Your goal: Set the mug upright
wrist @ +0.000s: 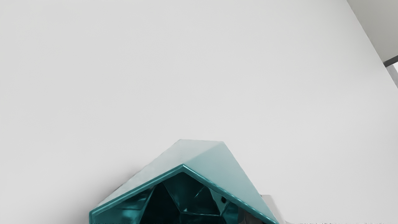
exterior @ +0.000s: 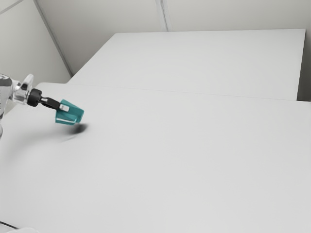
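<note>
The teal faceted mug [exterior: 72, 114] is held tilted at the exterior view's left, with a dark shadow on the table below it. My gripper [exterior: 63, 107] reaches it from the exterior view's left, one light fingertip lying against its side. In the wrist view the mug [wrist: 228, 168] turns its open mouth toward the camera, its dark inside partly visible. There my gripper [wrist: 259, 213] is shut on the mug's wall, one finger outside and a dark part showing within the mouth. The handle cannot be made out clearly.
The white table [exterior: 184, 160] extends broadly toward the exterior view's right. Behind it lies another white surface [exterior: 204, 63], with pale walls beyond. A table edge runs diagonally through a corner of the wrist view.
</note>
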Controlling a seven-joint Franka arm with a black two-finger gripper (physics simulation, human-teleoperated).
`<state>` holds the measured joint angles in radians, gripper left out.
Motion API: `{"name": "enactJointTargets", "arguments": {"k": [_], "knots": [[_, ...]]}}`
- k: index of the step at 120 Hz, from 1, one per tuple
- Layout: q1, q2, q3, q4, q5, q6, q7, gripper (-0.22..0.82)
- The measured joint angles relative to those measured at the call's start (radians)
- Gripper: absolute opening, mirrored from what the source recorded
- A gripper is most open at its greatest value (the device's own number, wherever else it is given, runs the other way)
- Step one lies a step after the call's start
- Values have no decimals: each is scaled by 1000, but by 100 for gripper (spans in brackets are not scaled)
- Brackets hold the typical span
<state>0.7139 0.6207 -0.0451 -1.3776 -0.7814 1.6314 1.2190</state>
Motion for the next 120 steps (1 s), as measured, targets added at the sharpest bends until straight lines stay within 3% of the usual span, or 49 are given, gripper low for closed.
{"name": "enactJointTargets", "arguments": {"k": [56,91,120], "knots": [[-327,-307,-11,-365,514,433,-215,-16],[-347,-424,-167,-490,709,509,-487,-16],[-345,-505,-224,-613,739,519,-704,-16]]}}
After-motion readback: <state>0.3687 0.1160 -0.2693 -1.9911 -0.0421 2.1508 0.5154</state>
